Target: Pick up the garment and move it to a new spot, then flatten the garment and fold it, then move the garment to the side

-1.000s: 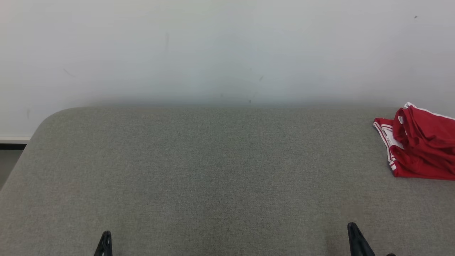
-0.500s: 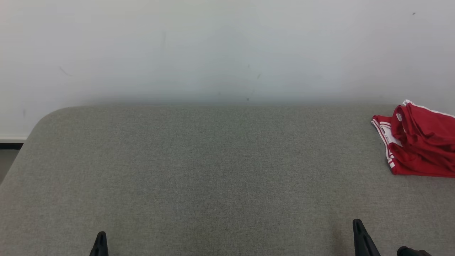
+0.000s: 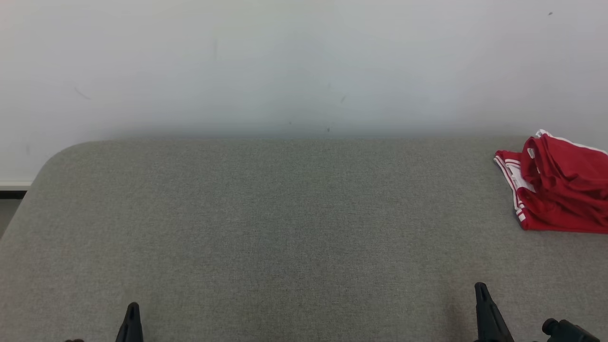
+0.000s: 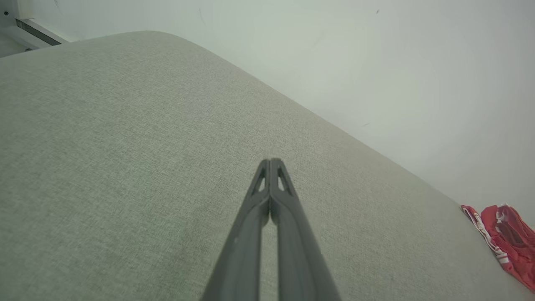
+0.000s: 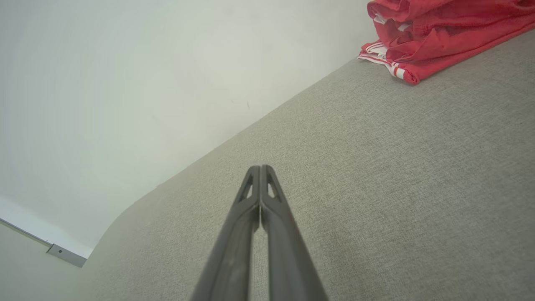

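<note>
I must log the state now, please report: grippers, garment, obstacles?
Left gripper shut, empty. Right gripper shut, empty. Bunched red garment with white stripes lies at far right of grey fabric surface, untouched. Only bare fabric between right gripper and garment.

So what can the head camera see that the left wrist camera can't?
The head view brings in the right claw, poking up at the lower right, and the whole width of the grey padded surface. The left wrist view brings a close look at the left claw: its two long fingers are pressed together, holding nothing. Both views share the red garment with white stripes lying bunched at the surface's far right, the pale wall and the left claw.
</note>
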Tool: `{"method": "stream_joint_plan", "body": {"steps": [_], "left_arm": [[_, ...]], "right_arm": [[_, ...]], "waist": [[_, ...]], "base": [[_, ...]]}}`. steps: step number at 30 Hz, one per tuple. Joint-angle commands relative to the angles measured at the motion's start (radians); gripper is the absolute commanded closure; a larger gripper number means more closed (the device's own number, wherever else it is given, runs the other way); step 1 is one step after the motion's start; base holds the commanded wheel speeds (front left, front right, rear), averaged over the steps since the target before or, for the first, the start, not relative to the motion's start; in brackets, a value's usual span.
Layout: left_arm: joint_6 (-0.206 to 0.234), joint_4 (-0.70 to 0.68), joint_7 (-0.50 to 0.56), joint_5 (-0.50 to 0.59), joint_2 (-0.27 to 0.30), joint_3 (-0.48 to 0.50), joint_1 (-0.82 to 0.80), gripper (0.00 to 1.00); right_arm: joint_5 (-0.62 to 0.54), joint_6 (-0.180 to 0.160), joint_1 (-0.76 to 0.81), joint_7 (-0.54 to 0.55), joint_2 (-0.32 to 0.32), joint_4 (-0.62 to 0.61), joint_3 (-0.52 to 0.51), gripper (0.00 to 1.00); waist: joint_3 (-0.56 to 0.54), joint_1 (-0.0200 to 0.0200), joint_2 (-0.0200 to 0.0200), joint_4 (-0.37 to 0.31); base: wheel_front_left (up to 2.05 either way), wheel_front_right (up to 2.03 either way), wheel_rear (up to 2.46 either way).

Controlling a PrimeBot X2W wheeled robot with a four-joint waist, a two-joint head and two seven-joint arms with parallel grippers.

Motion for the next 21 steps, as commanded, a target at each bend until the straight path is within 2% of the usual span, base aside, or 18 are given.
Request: {"method": "stream_joint_plan", "body": {"steps": [1,21], "left_arm": [[-0.006,-0.011,0.008,-0.042,0.000,0.008,-0.032,1.00],[-0.028,-0.001,0.075,-0.327,-0.018,0.035,-0.072,1.00]], "right_arm": [[0.044,0.000,-0.026,0.008,-0.004,-0.009,-0.004,1.00],[0.342,-0.001,-0.083,0.079,-0.005,0.018,-0.017,1.00]], "waist": [[0.001,-0.0001,0.0000,-0.001],[0.014,-0.0001,0.0000,-0.013]], "base": [[0.00,0.00,0.00],[0.00,0.00,0.00]]}}
